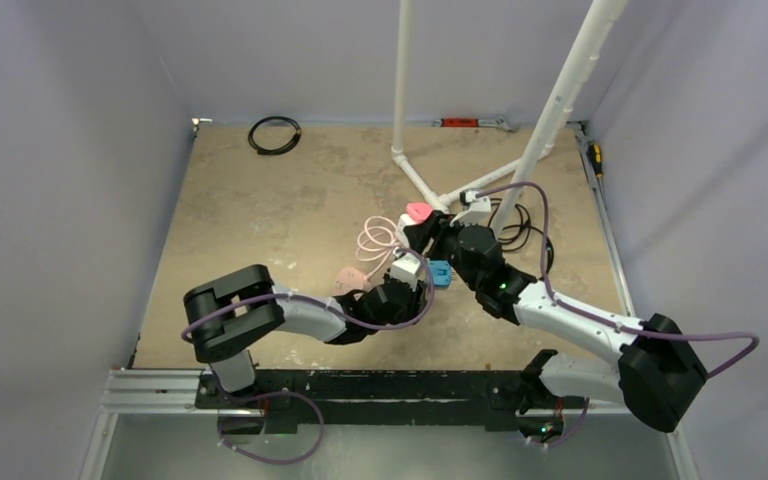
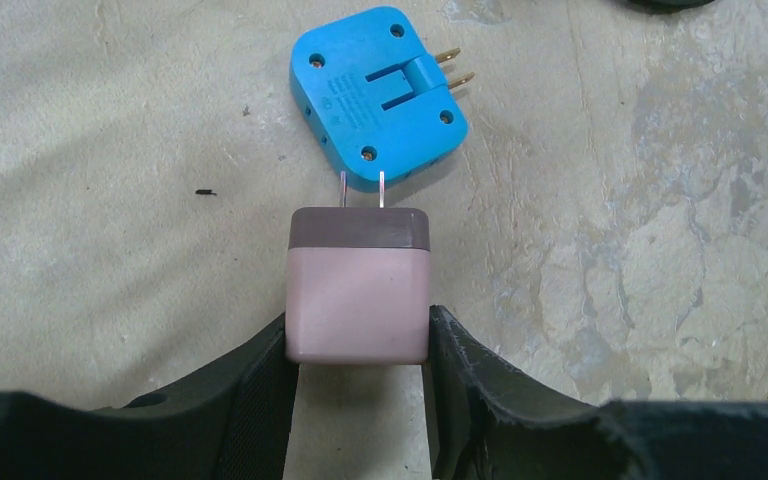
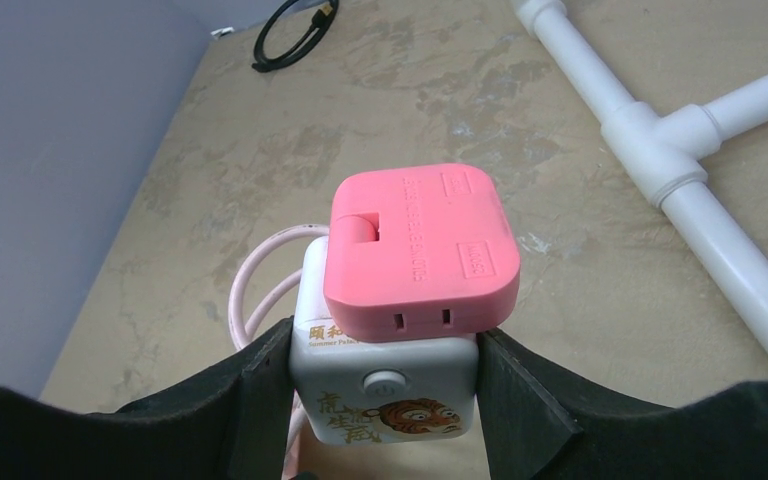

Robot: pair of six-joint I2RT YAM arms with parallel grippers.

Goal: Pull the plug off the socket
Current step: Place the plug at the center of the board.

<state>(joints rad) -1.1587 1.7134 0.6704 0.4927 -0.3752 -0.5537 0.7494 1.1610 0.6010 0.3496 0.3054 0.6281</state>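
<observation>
Along the left wall the counter (image 1: 260, 220) lies open, with only a black cable loop (image 1: 274, 134) near the far-left corner. The left arm reaches toward the middle. Just beside it sits a round pink disc (image 1: 348, 280), and beyond that the thin pink cable (image 1: 375, 240) lies coiled.

The left fingers (image 2: 450, 345) are closed narrow on a pale block (image 2: 358, 300), pressing its two sides. Its two metal prongs point away, ending just over the near edge of a flat blue adapter (image 2: 378, 95). Bare counter shows on both sides of the block.

Right of that, the right fingers (image 3: 505, 385) clamp the socket (image 3: 385, 400), a white cube with a tiger print and a round button. The plug (image 3: 420, 245) sits flat against the socket's upper face, overhanging its right edge, and the pink cable comes from behind the socket on the left. Whether its pins are in the socket is hidden.

Further right a white pipe (image 3: 680, 170) with a tee joint crosses the counter, narrowing the room on that side.
</observation>
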